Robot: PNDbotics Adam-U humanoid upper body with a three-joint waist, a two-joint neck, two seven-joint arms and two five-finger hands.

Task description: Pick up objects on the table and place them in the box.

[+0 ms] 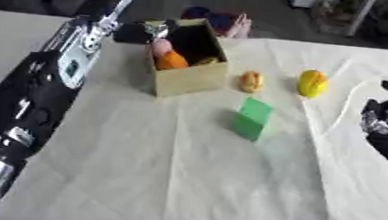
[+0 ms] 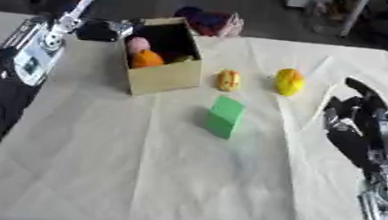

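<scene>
The left hand (image 1: 137, 32) is over the far left corner of one open box (image 1: 186, 76) near the table's (image 1: 174, 180) far edge, its fingers unreadable. Three loose things wait rightward: green block (image 1: 252, 118), orange piece (image 1: 251, 81), yellow fruit (image 1: 312, 83). The right hand (image 2: 360, 127) hangs relaxed at the right edge.

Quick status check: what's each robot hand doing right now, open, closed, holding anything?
Left robot hand: above the far rim of the brown cardboard box, fingers cannot be told.
Right robot hand: open, holding nothing, at the table's right.
</scene>
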